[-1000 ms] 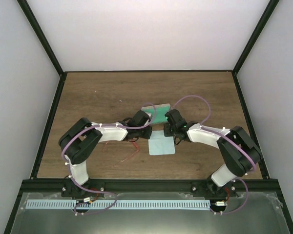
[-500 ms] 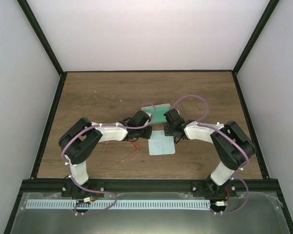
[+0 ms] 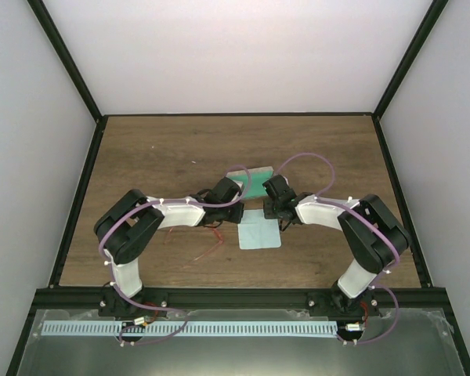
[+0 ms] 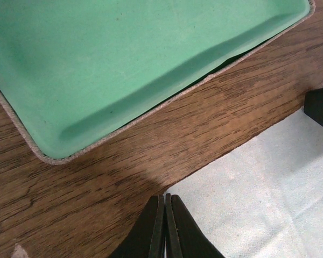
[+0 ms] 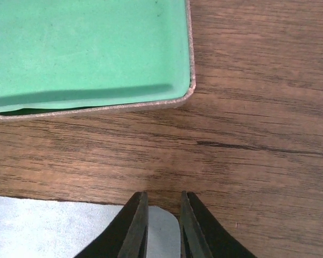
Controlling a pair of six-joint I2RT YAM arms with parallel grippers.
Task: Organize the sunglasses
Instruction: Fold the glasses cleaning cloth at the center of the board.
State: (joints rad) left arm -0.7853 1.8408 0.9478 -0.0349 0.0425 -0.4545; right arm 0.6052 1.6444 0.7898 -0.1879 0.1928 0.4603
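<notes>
The red wiry sunglasses [image 3: 209,249] lie on the wood left of the cloth, partly hidden under my left arm. The pale blue cloth [image 3: 259,231] lies flat in front of the open grey case with green lining [image 3: 254,182]. My left gripper [image 3: 238,213] is at the cloth's far left corner; in the left wrist view it [image 4: 165,196] is shut, pinching that corner of the cloth [image 4: 258,193]. My right gripper [image 3: 277,215] is at the far right corner; in the right wrist view it [image 5: 162,200] is narrowly open, astride that corner of the cloth [image 5: 162,228].
The case's green lining fills most of the top of the left wrist view and the top left of the right one. Black frame rails edge the wooden table [image 3: 141,157] on the left, right and back. White walls stand behind.
My right arm's elbow has drawn inward and its gripper has shifted slightly left at the cloth's corner. The left arm, cloth, case and sunglasses have not moved.
</notes>
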